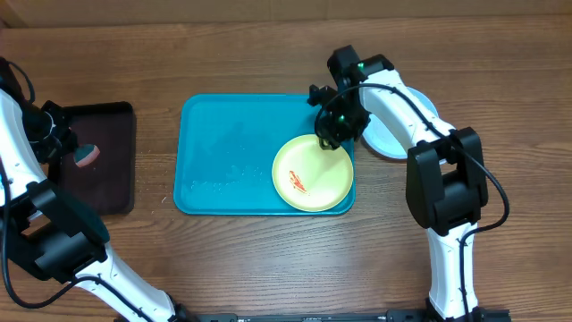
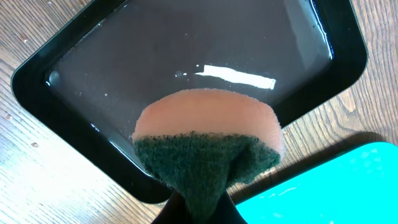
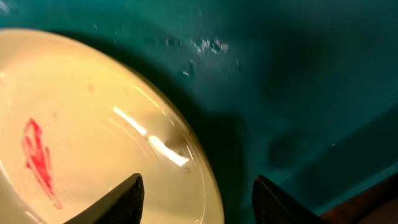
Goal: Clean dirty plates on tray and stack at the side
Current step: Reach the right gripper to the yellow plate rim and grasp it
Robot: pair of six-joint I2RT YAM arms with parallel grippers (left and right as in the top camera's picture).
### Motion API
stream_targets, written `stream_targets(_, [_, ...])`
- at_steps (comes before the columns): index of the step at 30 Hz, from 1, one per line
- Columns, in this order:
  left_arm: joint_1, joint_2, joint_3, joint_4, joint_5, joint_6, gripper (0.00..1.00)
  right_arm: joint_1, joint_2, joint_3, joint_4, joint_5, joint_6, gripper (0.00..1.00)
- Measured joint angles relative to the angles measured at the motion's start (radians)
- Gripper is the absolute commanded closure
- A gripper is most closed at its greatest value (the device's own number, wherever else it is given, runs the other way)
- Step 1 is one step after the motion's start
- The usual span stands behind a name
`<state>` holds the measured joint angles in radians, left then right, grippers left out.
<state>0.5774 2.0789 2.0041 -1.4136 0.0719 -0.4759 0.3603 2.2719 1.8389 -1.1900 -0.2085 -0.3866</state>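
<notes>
A smeared yellow plate [image 1: 313, 174] lies in the tray [image 1: 214, 170], the right gripper [image 3: 199, 205] with fingers parted astride its rim; the left gripper [image 1: 79, 154] pinches a sponge [image 2: 208, 130].

Smeared yellow plate [image 1: 313, 173] lies on turquoise tray [image 1: 223, 152], right gripper [image 1: 332, 139] over its rim.

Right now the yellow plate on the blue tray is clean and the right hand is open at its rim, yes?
No: the plate on the tray bears a red smear, clear in the right wrist view. The right hand is open at its rim.
</notes>
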Motion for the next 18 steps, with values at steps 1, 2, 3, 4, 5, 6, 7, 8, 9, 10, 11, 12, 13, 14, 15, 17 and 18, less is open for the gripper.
stream_targets(1, [0.0, 0.0, 0.0, 0.001, 0.0, 0.0, 0.96, 0.0, 0.0, -0.012, 0.003, 0.006, 0.001, 0.43])
stream_targets(2, [0.0, 0.0, 0.0, 0.002, 0.0, 0.0, 0.96, 0.0, 0.0, -0.027, 0.009, 0.011, 0.0, 0.44])
stream_targets(3, [0.0, 0.0, 0.0, 0.004, 0.0, 0.0, 0.96, 0.0, 0.0, -0.038, 0.013, 0.016, 0.0, 0.46])
stream_targets(4, [0.0, 0.0, 0.0, 0.006, 0.0, 0.0, 0.96, 0.0, 0.0, -0.05, 0.017, 0.018, -0.001, 0.51])
stream_targets(5, [0.0, 0.0, 0.0, 0.008, 0.0, 0.0, 0.96, 0.0, 0.0, -0.057, 0.017, 0.021, -0.001, 0.56])
stream_targets(6, [0.0, 0.0, 0.0, 0.008, 0.0, 0.0, 0.96, 0.0, 0.0, -0.058, 0.017, 0.023, 0.0, 0.63])
stream_targets(7, [0.0, 0.0, 0.0, 0.008, 0.0, 0.0, 0.96, 0.0, 0.0, -0.059, 0.019, 0.021, -0.006, 0.71])
stream_targets(8, [0.0, 0.0, 0.0, 0.008, 0.0, 0.0, 0.96, 0.0, 0.0, -0.061, 0.02, 0.018, -0.006, 0.78])
stream_targets(9, [0.0, 0.0, 0.0, 0.008, 0.0, 0.0, 0.96, 0.0, 0.0, -0.063, 0.021, 0.013, -0.008, 0.85])
stream_targets(10, [0.0, 0.0, 0.0, 0.008, 0.0, 0.0, 0.96, 0.0, 0.0, -0.064, 0.022, 0.008, 0.002, 0.9])
stream_targets(11, [0.0, 0.0, 0.0, 0.008, 0.0, 0.0, 0.96, 0.001, 0.001, -0.066, 0.029, 0.002, 0.007, 0.92])
stream_targets(12, [0.0, 0.0, 0.0, 0.008, 0.0, 0.0, 0.96, 0.001, 0.002, -0.066, 0.031, -0.005, 0.018, 0.95])
stream_targets(13, [0.0, 0.0, 0.0, 0.008, 0.0, 0.0, 0.96, 0.003, 0.002, -0.067, 0.038, -0.013, 0.033, 0.96])
stream_targets(14, [0.0, 0.0, 0.0, 0.008, 0.0, 0.0, 0.96, 0.005, 0.002, -0.067, 0.047, -0.024, 0.046, 0.96])
stream_targets(15, [0.0, 0.0, 0.0, 0.008, 0.005, 0.004, 0.96, 0.008, 0.002, -0.067, 0.056, -0.036, 0.06, 0.96])
stream_targets(17, [-0.003, 0.0, 0.0, 0.008, 0.024, 0.016, 0.96, 0.021, 0.002, -0.067, 0.083, -0.052, 0.1, 0.96])
stream_targets(18, [-0.005, 0.0, 0.0, 0.009, 0.037, 0.028, 0.96, 0.029, 0.002, -0.067, 0.102, -0.057, 0.125, 0.96])
